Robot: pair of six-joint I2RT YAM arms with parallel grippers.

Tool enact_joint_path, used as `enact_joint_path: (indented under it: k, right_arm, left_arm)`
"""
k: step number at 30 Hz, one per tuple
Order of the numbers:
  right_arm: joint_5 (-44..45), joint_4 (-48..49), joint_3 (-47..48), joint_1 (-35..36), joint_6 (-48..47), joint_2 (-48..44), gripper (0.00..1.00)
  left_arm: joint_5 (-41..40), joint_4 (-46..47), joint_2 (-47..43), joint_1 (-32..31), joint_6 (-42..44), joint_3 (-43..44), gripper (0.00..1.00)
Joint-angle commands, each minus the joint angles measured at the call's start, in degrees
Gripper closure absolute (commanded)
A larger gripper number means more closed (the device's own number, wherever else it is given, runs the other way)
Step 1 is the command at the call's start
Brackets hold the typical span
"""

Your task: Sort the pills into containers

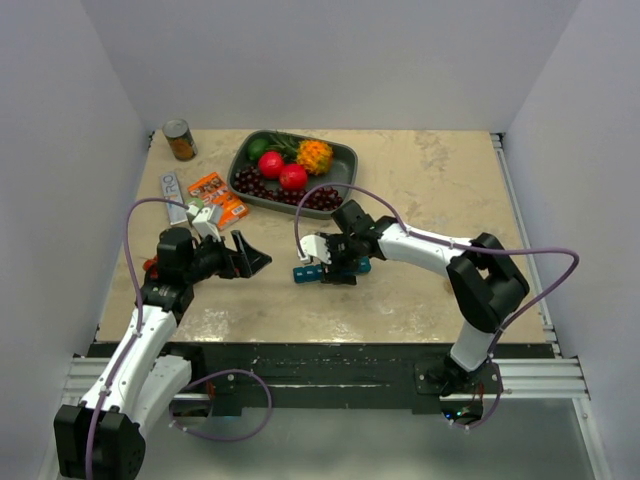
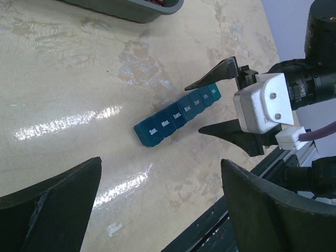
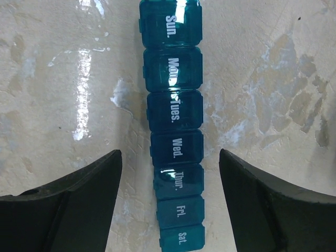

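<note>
The right gripper point(image 3: 169, 173) has its jaws spread either side of the organizer point(image 3: 170, 68), not touching; the left gripper point(image 1: 252, 257) gapes wide, empty.

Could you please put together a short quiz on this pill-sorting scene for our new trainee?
1. True or false: every lid on the pill organizer is shut.
2. Multiple choice: the jaws of the right gripper stand A) clamped on the organizer, B) open, one on either side of the organizer with a gap on each side, C) shut above the organizer.
3. Fill in: the end of the organizer nearest the left gripper is labelled ___.

Key: 1 true; 2 B; 3 Sun.
</note>
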Motion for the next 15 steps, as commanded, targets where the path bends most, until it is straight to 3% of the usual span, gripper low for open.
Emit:
enact_joint_path:
  k: [1,6,15]
  right_arm:
    - [1.89,2.32,2.26,0.38,-1.39,0.96,0.25]
    - [1.81,2.32,2.79,0.56,-1.47,2.36,0.3]
    - [1.72,2.05,3.05,1.44,-1.47,3.94,0.48]
  left_arm:
    - [0.47,0.53,-0.28,-0.33,-1.61,-0.34,0.01]
    - [1.17,1.49,-0.63,-0.33,-3.28,-1.57,0.01]
    - [1.88,3.34,-1.24,-0.42,-6.27,-4.12,0.02]
